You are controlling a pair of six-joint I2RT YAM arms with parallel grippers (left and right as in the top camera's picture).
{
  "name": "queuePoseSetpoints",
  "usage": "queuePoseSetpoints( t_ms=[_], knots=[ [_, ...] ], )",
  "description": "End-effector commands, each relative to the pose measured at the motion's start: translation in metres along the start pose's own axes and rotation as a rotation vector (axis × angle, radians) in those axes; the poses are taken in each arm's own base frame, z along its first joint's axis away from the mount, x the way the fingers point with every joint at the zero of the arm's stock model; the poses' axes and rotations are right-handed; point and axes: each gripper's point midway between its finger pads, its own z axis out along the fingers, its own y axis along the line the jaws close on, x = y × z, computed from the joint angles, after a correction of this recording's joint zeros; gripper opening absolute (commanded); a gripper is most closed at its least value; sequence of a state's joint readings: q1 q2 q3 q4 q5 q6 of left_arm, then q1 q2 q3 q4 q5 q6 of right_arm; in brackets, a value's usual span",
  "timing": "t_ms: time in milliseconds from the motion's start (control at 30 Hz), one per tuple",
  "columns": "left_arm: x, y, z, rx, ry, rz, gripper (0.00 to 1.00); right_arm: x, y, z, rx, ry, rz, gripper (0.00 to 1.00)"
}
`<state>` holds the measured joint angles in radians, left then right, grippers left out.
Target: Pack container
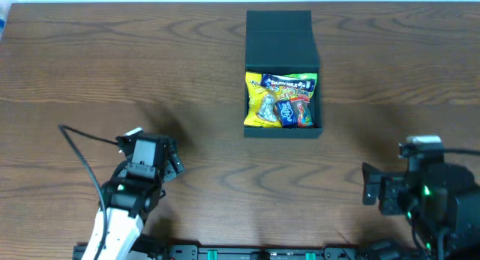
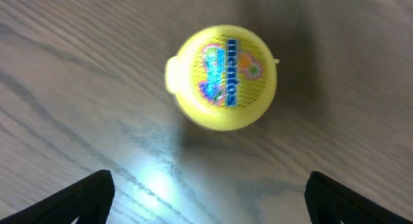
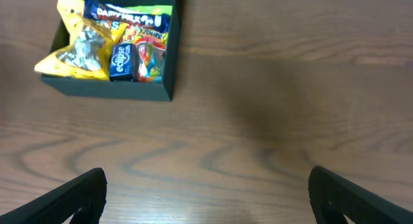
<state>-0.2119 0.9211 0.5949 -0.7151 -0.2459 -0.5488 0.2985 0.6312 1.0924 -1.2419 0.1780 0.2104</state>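
The container point(image 1: 282, 131) is a dark teal-black box at the table's far centre. Its flap lid point(image 1: 279, 35) lies open behind it. Inside are snack packets point(image 1: 281, 99): yellow bags, a blue Dairy Milk bar and a blue Eclipse pack. The box also shows in the right wrist view point(image 3: 110, 90) at the upper left. A yellow round Mentos tub point(image 2: 222, 77) lies on the table just ahead of my left gripper point(image 2: 210, 185), which is open and empty. In the overhead view the left gripper point(image 1: 161, 159) hides the tub. My right gripper point(image 3: 208, 185) is open and empty at the near right point(image 1: 373, 185).
The wooden table point(image 1: 225, 185) runs the full width of the view. A black cable point(image 1: 79, 151) loops beside the left arm. A dark rail point(image 1: 262, 252) runs along the near edge.
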Motion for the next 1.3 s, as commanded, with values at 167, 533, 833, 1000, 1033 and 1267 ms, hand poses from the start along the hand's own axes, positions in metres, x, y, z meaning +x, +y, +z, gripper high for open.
queuePoseSetpoints(
  t_ms=[167, 533, 833, 1000, 1033, 1267],
  knots=[
    [0.004, -0.006, 0.028, -0.043, 0.064, 0.122, 0.95, 0.015, -0.001, 0.005, -0.005, 0.003, 0.055, 0.99],
    [0.001, -0.009, 0.059, -0.106, 0.075, 0.136, 0.95, 0.017, -0.001, 0.009, -0.003, 0.011, 0.053, 0.99],
    [-0.006, -0.005, 0.063, -0.144, 0.042, 0.125, 0.75, 0.017, -0.001, 0.009, -0.003, 0.01, 0.054, 0.99],
    [-0.006, -0.005, 0.063, -0.144, 0.042, 0.125, 0.57, 0.017, -0.001, 0.009, -0.003, 0.01, 0.054, 0.99],
    [-0.006, -0.005, 0.063, -0.144, 0.042, 0.125, 0.53, 0.017, -0.001, 0.009, -0.003, 0.01, 0.053, 0.99],
    [-0.007, -0.005, 0.063, -0.141, 0.038, 0.118, 0.37, 0.017, -0.001, 0.009, -0.003, 0.01, 0.054, 0.99]
  ],
)
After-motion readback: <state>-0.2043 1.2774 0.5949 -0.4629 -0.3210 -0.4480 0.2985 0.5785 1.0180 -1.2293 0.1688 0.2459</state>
